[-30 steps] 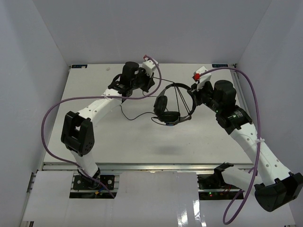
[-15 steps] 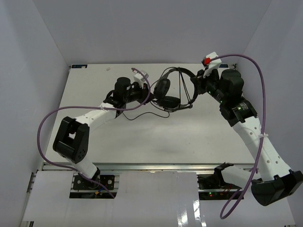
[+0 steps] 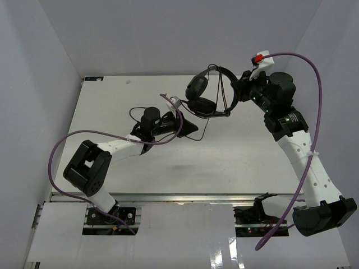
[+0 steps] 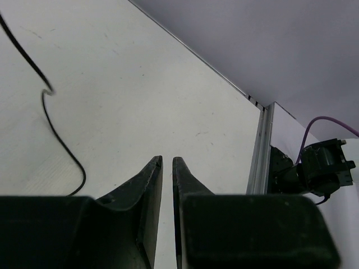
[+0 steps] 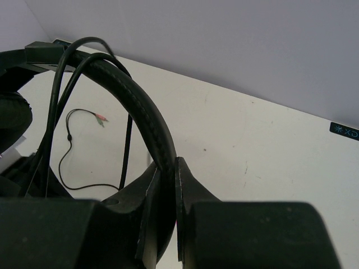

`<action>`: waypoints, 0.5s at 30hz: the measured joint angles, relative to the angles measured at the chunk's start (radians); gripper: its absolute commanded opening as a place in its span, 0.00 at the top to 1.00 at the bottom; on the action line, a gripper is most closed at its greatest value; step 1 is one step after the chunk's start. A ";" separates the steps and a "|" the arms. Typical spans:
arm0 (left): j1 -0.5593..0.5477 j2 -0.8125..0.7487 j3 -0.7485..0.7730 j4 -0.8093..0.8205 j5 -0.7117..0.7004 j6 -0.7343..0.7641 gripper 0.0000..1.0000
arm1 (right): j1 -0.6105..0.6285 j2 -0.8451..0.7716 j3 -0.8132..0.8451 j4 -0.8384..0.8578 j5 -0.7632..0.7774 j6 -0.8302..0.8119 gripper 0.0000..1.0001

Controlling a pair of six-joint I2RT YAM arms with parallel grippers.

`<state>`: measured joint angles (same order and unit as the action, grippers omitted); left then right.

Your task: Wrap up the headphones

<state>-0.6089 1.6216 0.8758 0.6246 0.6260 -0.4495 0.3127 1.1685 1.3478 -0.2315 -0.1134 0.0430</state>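
The black headphones (image 3: 203,96) hang in the air over the far middle of the table. My right gripper (image 3: 234,92) is shut on their thin headband (image 5: 147,115), with both earcups (image 3: 196,87) dangling to its left. The thin black cord (image 3: 200,126) drops from them to the table and loops past my left arm (image 4: 53,131). Its small plug (image 5: 100,116) lies on the table. My left gripper (image 3: 195,128) lies low below the earcups and points right. Its jaws (image 4: 167,161) are nearly closed, with only bare table showing in the slit.
White walls enclose the white table (image 3: 241,151) on three sides. Thick purple robot cables (image 3: 59,143) arc from both arms. The table's metal edge rail (image 4: 262,145) and the right arm's base (image 4: 322,168) show in the left wrist view.
My right gripper has lifted the headphones up and toward the far right. My left gripper has drawn back toward the near side, lowered, and turned to point right under the earcups.
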 measured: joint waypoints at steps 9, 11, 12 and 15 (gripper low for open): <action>-0.055 0.034 -0.077 0.240 -0.166 0.002 0.27 | -0.013 0.003 0.032 -0.006 -0.046 0.047 0.92; -0.054 0.028 -0.137 0.324 -0.238 0.030 0.23 | -0.015 0.003 0.038 -0.007 -0.054 0.054 0.92; -0.053 0.030 -0.161 0.372 -0.271 0.046 0.22 | -0.015 0.003 0.042 -0.007 -0.058 0.057 0.92; -0.051 0.049 -0.202 0.513 -0.345 0.092 0.03 | -0.017 0.003 0.058 -0.011 -0.066 0.063 0.92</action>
<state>-0.6601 1.6709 0.6736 1.1379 0.2809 -0.3577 0.2954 1.1718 1.4059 -0.2423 -0.1793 0.1064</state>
